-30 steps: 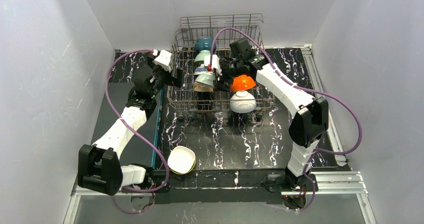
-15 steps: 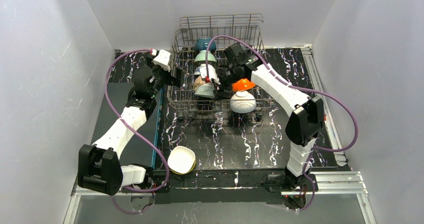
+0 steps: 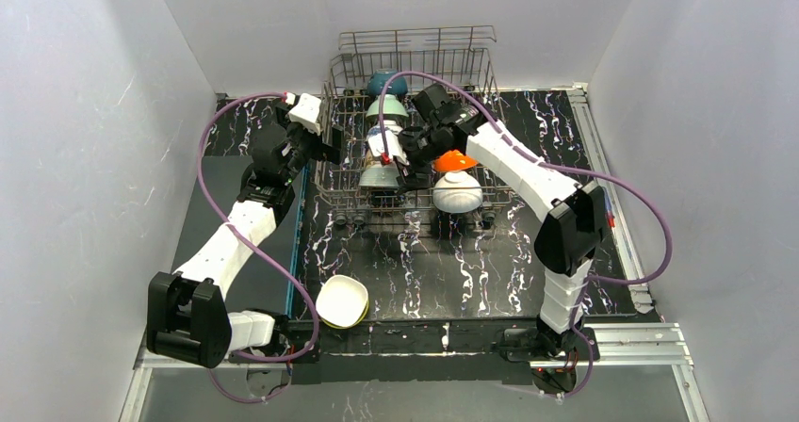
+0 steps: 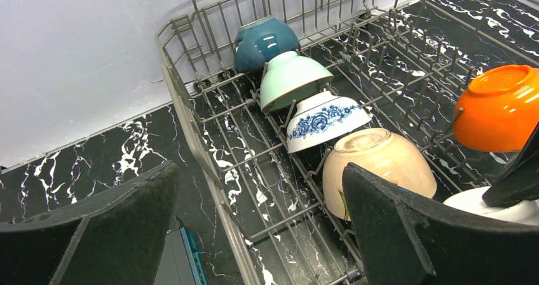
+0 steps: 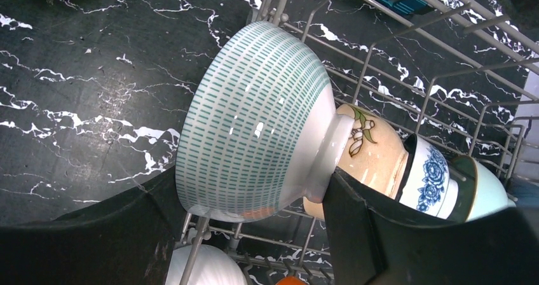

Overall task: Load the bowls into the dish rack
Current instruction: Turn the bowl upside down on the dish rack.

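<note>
The dish rack (image 3: 415, 38) stands at the back of the table. In its left row lean a teal-blue bowl (image 4: 264, 42), a mint one (image 4: 291, 78), a blue-patterned white one (image 4: 324, 121) and a tan one (image 4: 375, 164). An orange bowl (image 3: 454, 161) and a white bowl (image 3: 458, 192) sit in the right row. My right gripper (image 5: 248, 196) is shut on a white bowl with teal dashes (image 5: 254, 119), held on its side at the row's front end, its foot toward the tan bowl (image 5: 372, 151). My left gripper (image 4: 260, 234) hangs open over the rack's left rail (image 4: 191, 119).
A white bowl with a yellow-green outside (image 3: 341, 300) lies on the black marbled table near the left arm's base. White walls close in the table on three sides. A purple cable (image 3: 424, 64) loops over the rack from the right arm.
The right gripper has carried the teal-dashed bowl forward and down to the front end of the left row. The left arm has stayed still.
</note>
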Controlling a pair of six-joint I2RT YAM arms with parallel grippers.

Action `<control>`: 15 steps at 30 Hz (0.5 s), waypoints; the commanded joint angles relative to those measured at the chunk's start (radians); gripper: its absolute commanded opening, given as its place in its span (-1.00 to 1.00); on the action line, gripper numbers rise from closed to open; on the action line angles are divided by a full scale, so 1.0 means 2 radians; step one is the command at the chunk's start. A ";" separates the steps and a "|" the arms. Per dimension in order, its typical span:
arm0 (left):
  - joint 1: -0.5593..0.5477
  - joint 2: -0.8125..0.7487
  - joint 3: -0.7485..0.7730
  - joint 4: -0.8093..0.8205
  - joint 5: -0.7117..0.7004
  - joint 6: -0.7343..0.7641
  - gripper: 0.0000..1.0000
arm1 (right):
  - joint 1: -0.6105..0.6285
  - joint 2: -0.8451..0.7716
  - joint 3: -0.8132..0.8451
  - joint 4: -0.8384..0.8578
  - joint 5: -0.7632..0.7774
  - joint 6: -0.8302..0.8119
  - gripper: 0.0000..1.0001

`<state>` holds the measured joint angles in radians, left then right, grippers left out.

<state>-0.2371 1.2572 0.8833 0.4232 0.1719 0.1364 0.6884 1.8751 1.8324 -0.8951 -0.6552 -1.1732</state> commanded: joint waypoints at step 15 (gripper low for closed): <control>0.003 -0.004 -0.001 0.018 0.004 -0.001 0.96 | 0.005 0.087 0.112 -0.103 0.000 -0.033 -0.97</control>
<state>-0.2367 1.2572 0.8833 0.4267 0.1722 0.1368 0.6888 2.0281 2.0163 -1.0550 -0.6640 -1.2350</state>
